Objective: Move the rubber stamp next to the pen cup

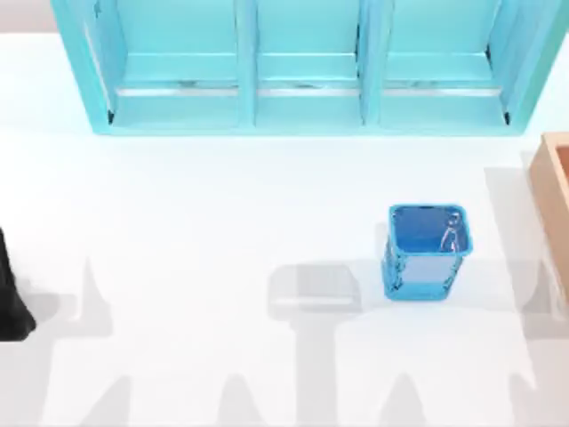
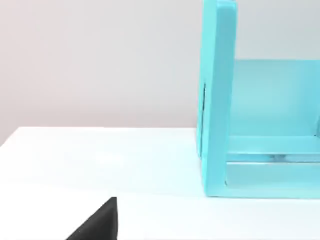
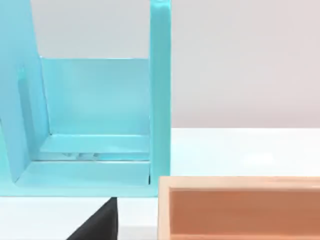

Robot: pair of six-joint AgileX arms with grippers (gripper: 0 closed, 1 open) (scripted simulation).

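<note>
The pen cup (image 1: 425, 252), a shiny blue square-mouthed cup, stands upright on the white worktop (image 1: 222, 205), right of centre. It is in the open, touching nothing.

Behind it, along the far edge, is a large cyan shelf unit (image 1: 302, 89) with three open compartments. The cup is in front of the right-hand one, well apart from it. A light wooden box (image 1: 556, 200) sits at the worktop's right edge, near the cup but not touching.

The left arm (image 1: 11, 294) is a dark shape at the worktop's left edge, far from the cup. A dark corner of the left claw (image 2: 97, 225) and of the right claw (image 3: 100, 222) appears in each wrist view. For both claws, open or closed cannot be told.
</note>
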